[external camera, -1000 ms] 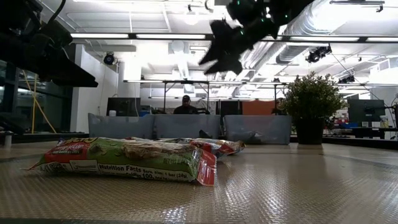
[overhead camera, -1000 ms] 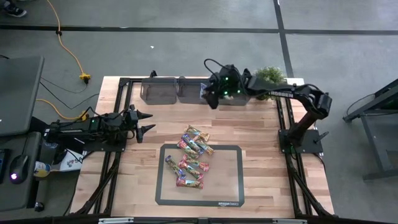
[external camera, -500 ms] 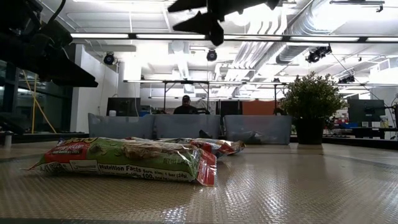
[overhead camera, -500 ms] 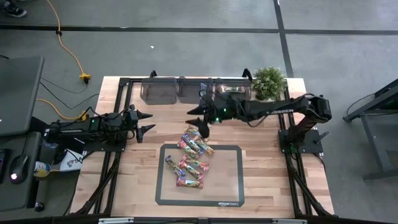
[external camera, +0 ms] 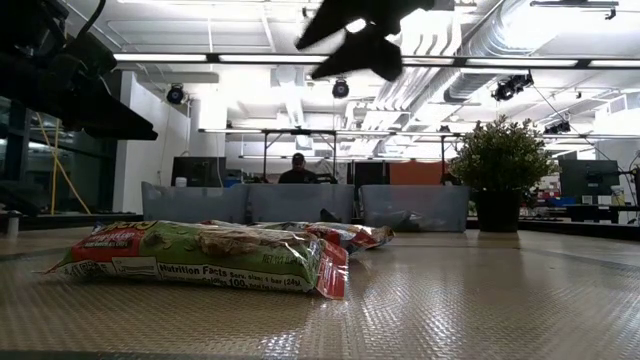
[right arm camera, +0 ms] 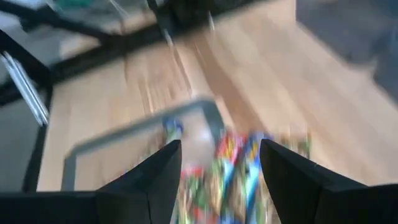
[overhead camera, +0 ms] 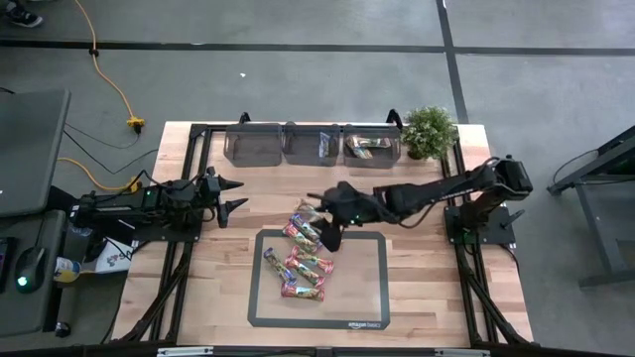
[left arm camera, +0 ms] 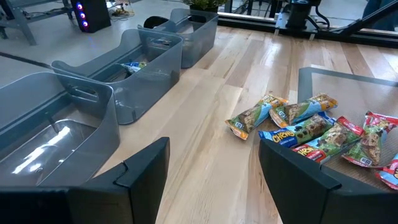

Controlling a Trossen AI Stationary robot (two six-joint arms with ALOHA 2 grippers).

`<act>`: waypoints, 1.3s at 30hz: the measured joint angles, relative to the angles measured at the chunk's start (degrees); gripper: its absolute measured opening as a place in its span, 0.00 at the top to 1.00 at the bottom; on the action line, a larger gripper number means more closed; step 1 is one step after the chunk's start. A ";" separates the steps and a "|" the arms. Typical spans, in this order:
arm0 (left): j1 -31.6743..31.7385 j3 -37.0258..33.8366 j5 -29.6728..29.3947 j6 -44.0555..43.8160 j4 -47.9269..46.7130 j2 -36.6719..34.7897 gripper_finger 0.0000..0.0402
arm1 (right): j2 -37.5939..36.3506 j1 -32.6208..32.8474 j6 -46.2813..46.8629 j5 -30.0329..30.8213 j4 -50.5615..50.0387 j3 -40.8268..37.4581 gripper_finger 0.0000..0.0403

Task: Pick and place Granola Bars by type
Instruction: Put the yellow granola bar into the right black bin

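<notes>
a: where do the granola bars (overhead camera: 306,248) lie?

b: most sit in a loose heap on the grey-rimmed mat (overhead camera: 369,297) at the middle of the desk (overhead camera: 238,258), a few spilling over its far edge onto bare wood. in the left wrist view they show as green, blue and red wrappers overlapping one another. some are already in the bins: a blue one (overhead camera: 324,146) in the middle bin (overhead camera: 312,143), a couple in the right bin (overhead camera: 371,144) by the potted plant (overhead camera: 429,131). the left bin (overhead camera: 254,145) looks empty

a: and the claws?

b: the right claw (overhead camera: 325,226) hangs over the far end of the heap, fingers spread, nothing between them. its wrist view looks at a slant across the wrappers, so i judge it is lining up for another pick. the left claw (overhead camera: 231,195) waits released, well off to the left of the mat, pointing across the desk

a: room to move?

b: fair. the heap's far end is open, and bare wood lies between it and the bins. the bars overlap, so closing on one may nudge a neighbour. the bins stand in a row touching along the far edge, with open tops, easy to drop into from above
</notes>
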 joint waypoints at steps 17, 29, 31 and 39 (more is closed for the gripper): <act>0.00 0.02 0.00 0.00 0.02 -0.02 0.40 | 8.84 2.11 -5.18 -0.42 -21.37 20.84 0.49; 0.00 0.00 -0.02 0.00 0.01 -0.01 0.40 | 30.41 -1.58 4.25 -3.70 -54.39 53.82 0.49; -0.01 0.00 -0.02 0.00 0.02 -0.01 0.40 | 32.52 -2.09 8.20 -5.37 -56.94 55.08 0.49; 0.00 0.02 -0.02 0.00 0.02 0.00 0.40 | 37.05 -2.80 18.58 -10.62 -63.46 55.47 0.49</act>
